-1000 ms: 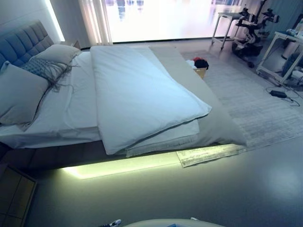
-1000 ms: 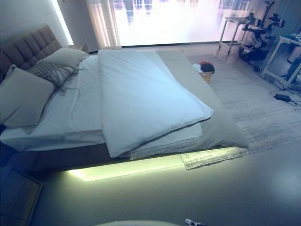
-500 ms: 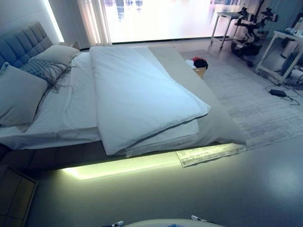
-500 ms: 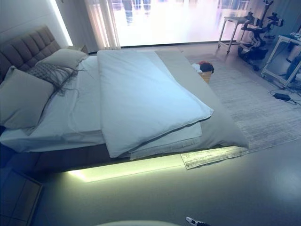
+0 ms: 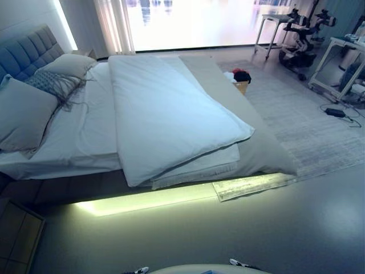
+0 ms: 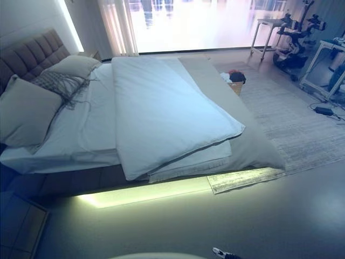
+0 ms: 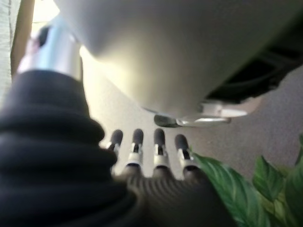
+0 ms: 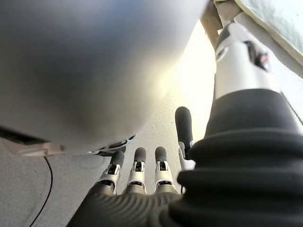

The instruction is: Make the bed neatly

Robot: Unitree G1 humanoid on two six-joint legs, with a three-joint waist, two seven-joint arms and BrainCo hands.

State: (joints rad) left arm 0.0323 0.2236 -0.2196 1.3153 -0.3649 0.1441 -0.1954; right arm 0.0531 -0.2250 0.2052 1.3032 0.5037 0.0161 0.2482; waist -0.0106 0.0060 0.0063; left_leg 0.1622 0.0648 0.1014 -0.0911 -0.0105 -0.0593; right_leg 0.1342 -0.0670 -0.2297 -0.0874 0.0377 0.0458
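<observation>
Bedroom, bed (image 5: 85, 171) filling centre. Duvet (image 5: 171, 114) lying folded toward 3 o'clock; likely soft, bulky, light — gripping corner near 6 o'clock. Left hand (image 7: 147, 151) and right hand (image 8: 142, 165) hanging relaxed, fingers straight, holding nothing.

I see the bed (image 5: 85, 188) well ahead of both hands — folded duvet (image 5: 171, 114) on it, pillows (image 5: 25, 111) by the headboard.
</observation>
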